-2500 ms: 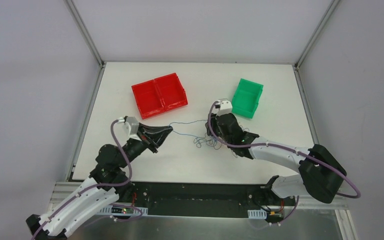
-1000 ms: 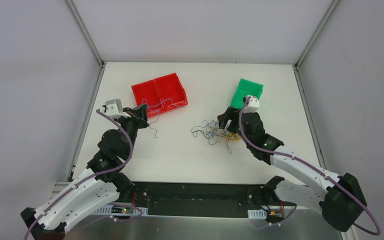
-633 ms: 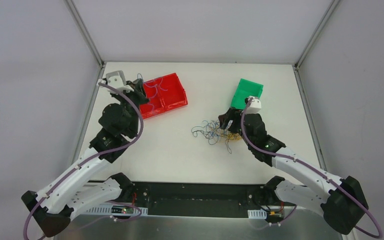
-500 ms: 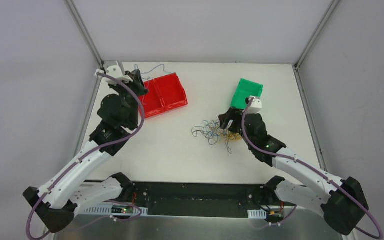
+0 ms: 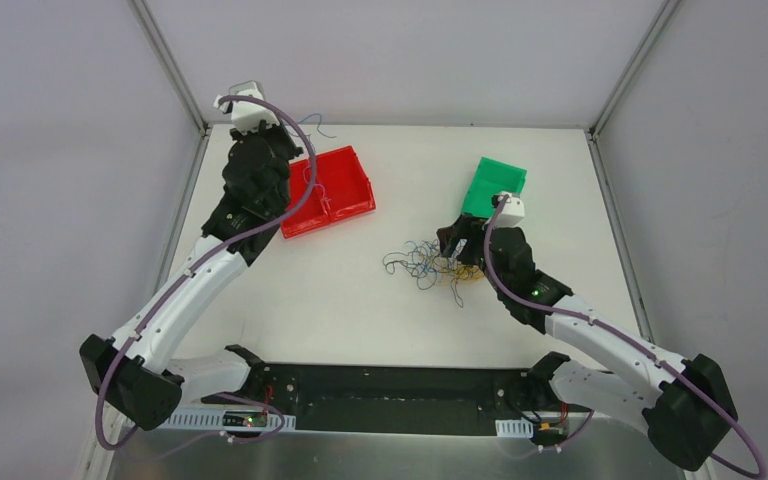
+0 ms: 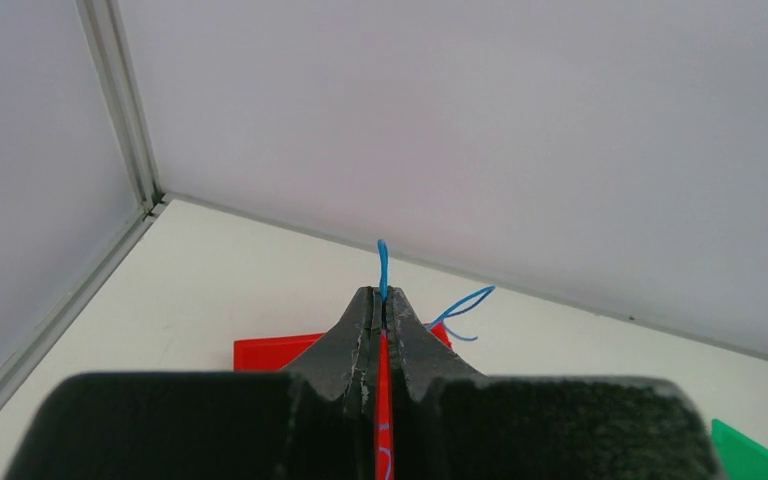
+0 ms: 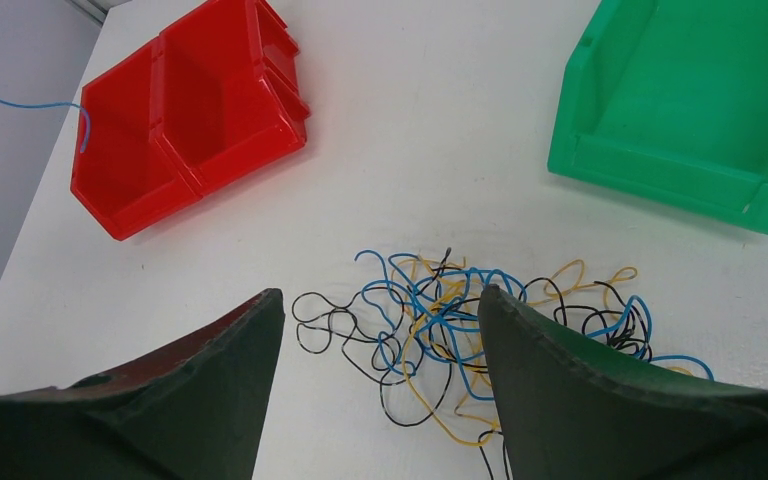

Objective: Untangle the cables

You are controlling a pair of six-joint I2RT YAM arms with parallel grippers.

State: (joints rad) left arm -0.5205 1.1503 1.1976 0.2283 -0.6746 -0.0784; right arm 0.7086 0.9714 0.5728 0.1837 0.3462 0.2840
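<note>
Blue cable (image 6: 382, 262) pinched between left jaws; tangle (image 7: 438, 312) below spread right jaws.

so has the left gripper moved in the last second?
Yes. In the top view the left gripper, shut on a blue wire, went from the red bin's near-left edge to beyond its far-left corner.

A matte white desk (image 5: 360, 320) stands inside a booth of plain pale grey panels: a back wall (image 5: 400, 60), a left side wall (image 5: 50, 200) and a right side wall (image 5: 720, 180). Slim aluminium posts (image 5: 168, 65) rise from the desk's two far corners, and metal rails (image 5: 178, 225) run along its left and right edges. The light is soft and even, with only faint shadows, and a black strip (image 5: 390, 395) lines the near edge.
</note>
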